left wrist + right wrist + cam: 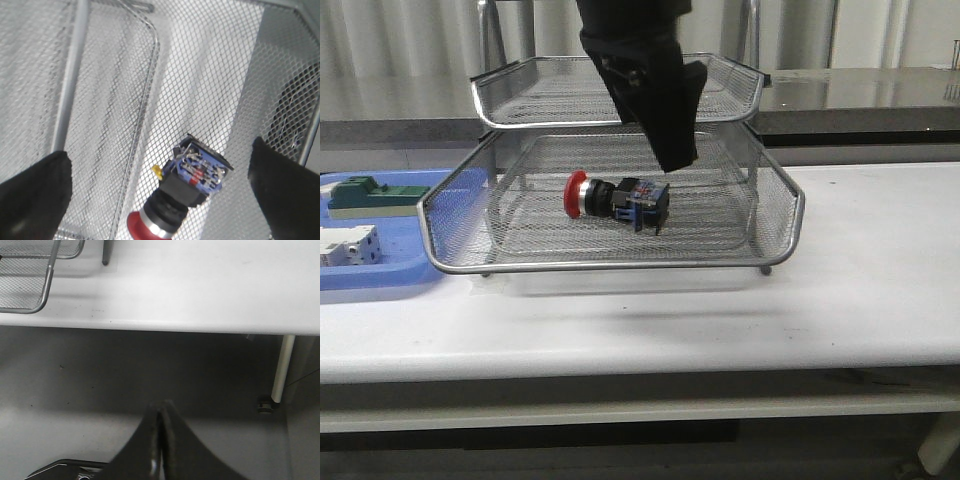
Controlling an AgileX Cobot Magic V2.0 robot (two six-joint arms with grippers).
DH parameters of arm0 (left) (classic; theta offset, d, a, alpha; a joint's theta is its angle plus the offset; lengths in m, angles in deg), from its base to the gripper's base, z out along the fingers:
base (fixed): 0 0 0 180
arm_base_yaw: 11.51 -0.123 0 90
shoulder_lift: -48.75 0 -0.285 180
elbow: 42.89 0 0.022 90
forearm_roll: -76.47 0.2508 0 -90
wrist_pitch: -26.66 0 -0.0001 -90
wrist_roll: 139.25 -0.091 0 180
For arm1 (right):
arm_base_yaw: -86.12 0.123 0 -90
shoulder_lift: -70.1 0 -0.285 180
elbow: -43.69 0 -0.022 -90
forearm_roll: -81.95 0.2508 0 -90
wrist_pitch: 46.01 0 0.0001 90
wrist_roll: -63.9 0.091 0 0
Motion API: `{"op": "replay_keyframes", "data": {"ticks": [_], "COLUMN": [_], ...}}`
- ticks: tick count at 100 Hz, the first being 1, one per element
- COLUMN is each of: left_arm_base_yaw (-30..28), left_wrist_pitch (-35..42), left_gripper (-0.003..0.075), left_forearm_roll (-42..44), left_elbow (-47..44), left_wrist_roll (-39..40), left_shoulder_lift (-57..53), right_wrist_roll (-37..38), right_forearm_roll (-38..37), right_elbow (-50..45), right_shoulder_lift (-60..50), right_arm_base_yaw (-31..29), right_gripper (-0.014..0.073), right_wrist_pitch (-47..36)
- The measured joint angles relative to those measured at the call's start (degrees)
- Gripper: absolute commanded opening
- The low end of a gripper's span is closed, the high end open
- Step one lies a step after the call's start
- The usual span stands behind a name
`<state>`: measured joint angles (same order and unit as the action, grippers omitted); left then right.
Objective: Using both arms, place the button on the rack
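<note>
One button (616, 198) lies on its side on the mesh of your rack's (620, 262) pulled-out lower tray, red cap toward the blue tray (380, 275). Your left pincer (160, 192) hangs above it, spread wide and empty, its upper part cut off in the front view. Your right pincer (160, 440) is pressed together, grasping nothing, off the counter (200, 290) edge.
</note>
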<state>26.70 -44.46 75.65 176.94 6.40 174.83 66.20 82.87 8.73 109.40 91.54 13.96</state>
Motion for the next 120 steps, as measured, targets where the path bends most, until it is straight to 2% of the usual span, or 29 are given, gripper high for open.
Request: {"op": "replay_keyframes", "data": {"ticks": [34, 51, 82, 108, 120], "left_arm_base_yaw": [-0.12, -3.36, -16.55, -28.10, -32.98], "left_wrist_pitch": [-0.46, -0.70, -1.10, -1.10, 2.32], "left_gripper": [0.0685, 0.0685, 0.0603, 0.0592, 0.0592], "left_forearm_roll": [3.85, 6.62, 5.57, 2.20, 0.44], "left_elbow": [0.09, -0.25, -8.80, -23.73, -32.14], "left_wrist_roll": [7.56, 12.10, 15.30, 15.50, 15.63], "left_shoulder_lift": [-8.77, -14.45, -27.32, -40.80, -48.13], "right_wrist_roll": [0.00, 0.00, 0.00, 0.00, 0.00], "right_forearm_roll": [0.00, 0.00, 0.00, 0.00, 0.00], "right_elbow": [0.00, 0.00, 0.00, 0.00, 0.00], "right_shoulder_lift": [0.00, 0.00, 0.00, 0.00, 0.00], "right_arm_base_yaw": [0.00, 0.00, 0.00, 0.00, 0.00], "right_gripper": [-0.0068, -0.0068, -0.0068, -0.0068, -0.0068], "right_wrist_pitch": [0.00, 0.00, 0.00, 0.00, 0.00]}}
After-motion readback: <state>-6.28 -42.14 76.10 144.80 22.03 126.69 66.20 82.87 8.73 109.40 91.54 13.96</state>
